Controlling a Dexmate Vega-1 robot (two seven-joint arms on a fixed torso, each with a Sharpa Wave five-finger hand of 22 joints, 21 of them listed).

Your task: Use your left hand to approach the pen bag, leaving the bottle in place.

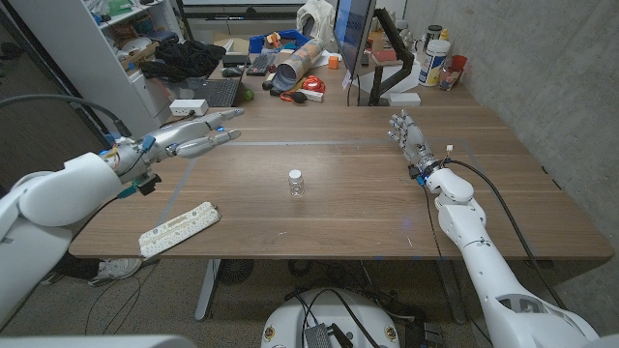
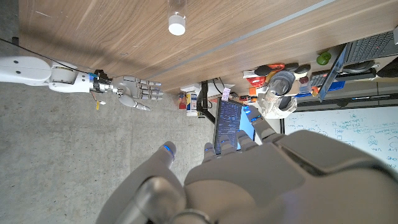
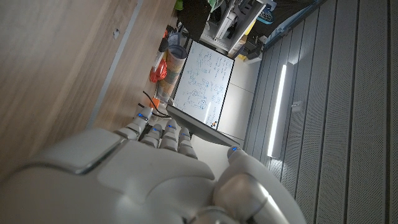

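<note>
While the left hand [image 1: 198,135] hangs in the upper left of the head view, fingers stretched out and apart with nothing in them, the approach step reads as barely begun. It sits above the table's far left part, fingertips aimed toward the frame's middle. In the left wrist view the same hand [image 2: 249,168] shows its back, fingers extended, empty.

Pen bag [image 1: 179,228]: a long pale pouch lying flat near the table's front edge, lower left of the head view, tilted so its right end sits higher in frame. It lies well apart from the left hand, below it in the picture, toward the robot.

Judgement: the next move calls for drawing the hand back toward the near edge and lowering it over the pouch, keeping to the left side.

Bottle [image 1: 296,182]: small, clear, white cap, upright at frame centre, well to the right of the pouch; also in the left wrist view [image 2: 177,18]. A direct path should not cross it.

Right hand [image 1: 410,140]: upper right of centre, fingers extended and apart, holding nothing, idle.
</note>
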